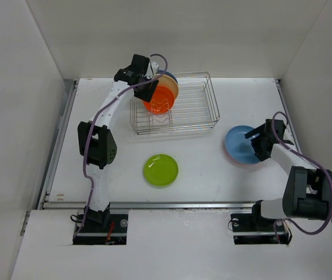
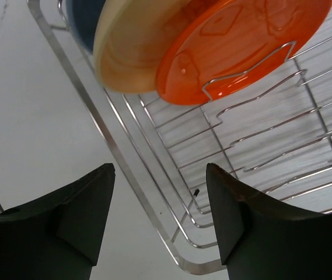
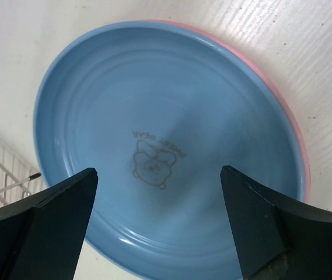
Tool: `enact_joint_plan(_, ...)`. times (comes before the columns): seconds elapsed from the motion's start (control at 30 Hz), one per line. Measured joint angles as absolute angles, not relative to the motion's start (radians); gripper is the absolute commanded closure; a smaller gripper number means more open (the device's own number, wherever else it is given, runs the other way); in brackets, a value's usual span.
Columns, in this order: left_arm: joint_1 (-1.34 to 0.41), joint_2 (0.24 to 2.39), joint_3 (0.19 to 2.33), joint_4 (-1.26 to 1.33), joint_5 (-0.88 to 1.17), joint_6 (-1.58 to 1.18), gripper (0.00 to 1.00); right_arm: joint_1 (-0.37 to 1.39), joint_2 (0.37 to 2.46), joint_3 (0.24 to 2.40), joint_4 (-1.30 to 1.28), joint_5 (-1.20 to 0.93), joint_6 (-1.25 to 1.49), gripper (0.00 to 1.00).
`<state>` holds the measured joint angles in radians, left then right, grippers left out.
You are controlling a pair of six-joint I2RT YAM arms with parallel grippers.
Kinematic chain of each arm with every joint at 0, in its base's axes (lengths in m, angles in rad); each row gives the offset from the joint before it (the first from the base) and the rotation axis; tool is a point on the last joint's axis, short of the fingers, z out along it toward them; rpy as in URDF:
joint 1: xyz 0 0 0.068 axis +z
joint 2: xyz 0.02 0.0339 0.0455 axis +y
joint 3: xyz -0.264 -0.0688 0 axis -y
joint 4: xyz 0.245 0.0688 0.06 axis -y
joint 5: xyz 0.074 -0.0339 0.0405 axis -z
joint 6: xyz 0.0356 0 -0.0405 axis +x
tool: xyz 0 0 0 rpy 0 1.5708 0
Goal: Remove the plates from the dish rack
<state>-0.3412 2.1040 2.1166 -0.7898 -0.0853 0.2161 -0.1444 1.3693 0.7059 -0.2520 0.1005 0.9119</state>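
On the left, our left gripper hangs over the left end of the dish rack, fingers apart and nothing between them. The orange plate stands on edge in the dividers just ahead of the fingertips. A cream plate and a dark blue plate lean behind it. We judge these to be light, stiff, glossy plastic that is likely slippery, so we would pinch the orange one across its upper rim. Mid-table, the green plate lies flat, well apart from both arms. On the right, our right gripper hovers with fingers spread and empty above the blue plate. That plate is stacked on a pink plate on the table.
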Motion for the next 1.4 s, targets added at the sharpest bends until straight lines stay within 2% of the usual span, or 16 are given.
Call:
enact_joint_plan(0.07,-0.358,2.104,2.118,-0.759,-0.083,0.240,0.41,-0.142,1.353,0.706,-0.252,0.100,0.904,0.08)
enact_joint_plan(0.13,-0.373,2.107,2.118,-0.735,-0.081,0.268,0.30,-0.136,1.328,0.706,-0.253,0.102,0.895,0.08)
enact_joint_plan(0.3,-0.385,2.138,2.140,-0.684,-0.092,0.305,0.23,-0.121,1.267,0.712,-0.272,0.117,0.875,0.08)
enact_joint_plan(0.5,-0.384,2.221,2.169,-0.624,-0.126,0.325,0.19,-0.110,1.252,0.754,-0.282,0.121,0.840,0.08)
enact_joint_plan(0.83,-0.384,2.286,2.195,-0.602,-0.131,0.362,0.19,-0.065,1.429,0.811,-0.227,0.051,0.787,0.09)
enact_joint_plan(0.9,-0.384,2.288,2.206,-0.601,-0.128,0.363,0.22,-0.046,1.433,0.811,-0.199,0.038,0.784,0.09)
enact_joint_plan(1.07,-0.384,2.290,2.213,-0.588,-0.113,0.369,0.46,-0.023,1.499,0.822,-0.131,0.019,0.782,0.09)
enact_joint_plan(1.13,-0.384,2.293,2.213,-0.583,-0.109,0.370,0.46,-0.023,1.551,0.824,-0.109,0.014,0.782,0.17)
enact_joint_plan(1.4,-0.384,2.309,2.213,-0.584,-0.102,0.374,0.64,-0.017,1.583,0.842,-0.078,0.005,0.782,0.17)
